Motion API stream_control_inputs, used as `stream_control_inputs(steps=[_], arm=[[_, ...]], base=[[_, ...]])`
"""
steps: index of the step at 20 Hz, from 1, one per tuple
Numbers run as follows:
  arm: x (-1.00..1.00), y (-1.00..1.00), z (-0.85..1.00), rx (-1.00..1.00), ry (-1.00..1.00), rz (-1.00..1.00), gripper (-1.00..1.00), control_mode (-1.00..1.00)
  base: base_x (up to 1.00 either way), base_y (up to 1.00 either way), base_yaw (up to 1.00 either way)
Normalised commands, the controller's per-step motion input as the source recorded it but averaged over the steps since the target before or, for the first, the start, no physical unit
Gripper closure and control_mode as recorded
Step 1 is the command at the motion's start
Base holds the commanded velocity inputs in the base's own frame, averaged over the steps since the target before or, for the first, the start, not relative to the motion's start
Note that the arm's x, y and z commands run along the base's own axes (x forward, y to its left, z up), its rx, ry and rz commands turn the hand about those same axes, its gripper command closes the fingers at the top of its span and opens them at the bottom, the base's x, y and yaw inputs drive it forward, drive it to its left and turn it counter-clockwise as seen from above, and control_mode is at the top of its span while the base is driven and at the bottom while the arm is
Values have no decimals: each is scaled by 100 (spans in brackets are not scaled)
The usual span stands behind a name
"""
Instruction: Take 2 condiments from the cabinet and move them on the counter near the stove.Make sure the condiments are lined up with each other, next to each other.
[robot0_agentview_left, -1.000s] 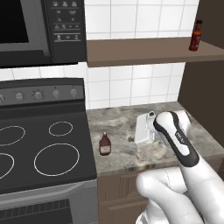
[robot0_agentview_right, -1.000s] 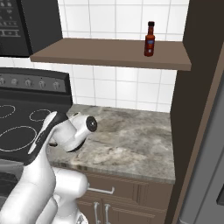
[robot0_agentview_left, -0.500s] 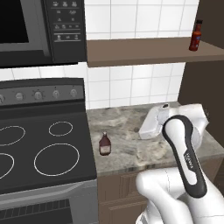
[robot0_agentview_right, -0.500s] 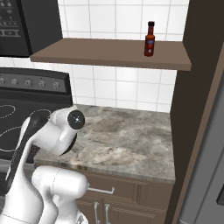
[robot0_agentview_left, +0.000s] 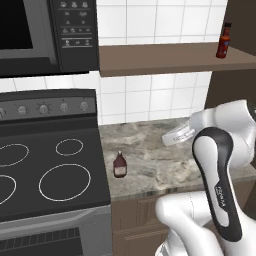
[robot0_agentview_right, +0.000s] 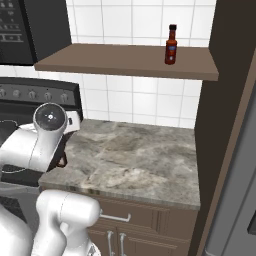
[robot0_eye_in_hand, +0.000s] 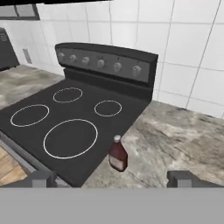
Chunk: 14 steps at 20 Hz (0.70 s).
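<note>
The squat dark maroon condiment (robot0_agentview_left: 119, 165) stands upright on the counter (robot0_agentview_left: 150, 177) just beside the stove (robot0_agentview_left: 30, 170); in the hand view this bottle (robot0_eye_in_hand: 117, 154) is low at the centre, at the stove's edge (robot0_eye_in_hand: 100, 148). The slimmer red-orange condiment (robot0_agentview_left: 224, 41) (robot0_agentview_right: 171, 45) stands on the cabinet shelf (robot0_agentview_left: 160, 57) (robot0_agentview_right: 125, 61) near its right end. My gripper (robot0_agentview_left: 170, 138) (robot0_eye_in_hand: 113, 179) hovers over the counter to the right of the maroon bottle, open, fingertips (robot0_eye_in_hand: 41, 178) wide apart with nothing between them.
A black microwave (robot0_agentview_left: 35, 30) hangs above the stove, left of the shelf. A tall dark wooden side panel (robot0_agentview_right: 225, 100) closes the counter (robot0_agentview_right: 135, 160) on the right. My white arm (robot0_agentview_left: 220, 180) rises in front of the counter's right part.
My forearm has swung round and risen while the hand has stayed above the counter, open. Neither bottle has moved.
</note>
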Motion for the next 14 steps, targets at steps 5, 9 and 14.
stream_control_inputs(steps=[5, 9, 14], arm=[[-44, -20, 50, 0, 27, -23, -100, -100], [-30, -21, 47, 0, 21, -20, -100, -100], [-22, -18, 34, 0, 10, -21, -100, -100]], base=[[0, 0, 0], [0, 0, 0], [0, 0, 0]])
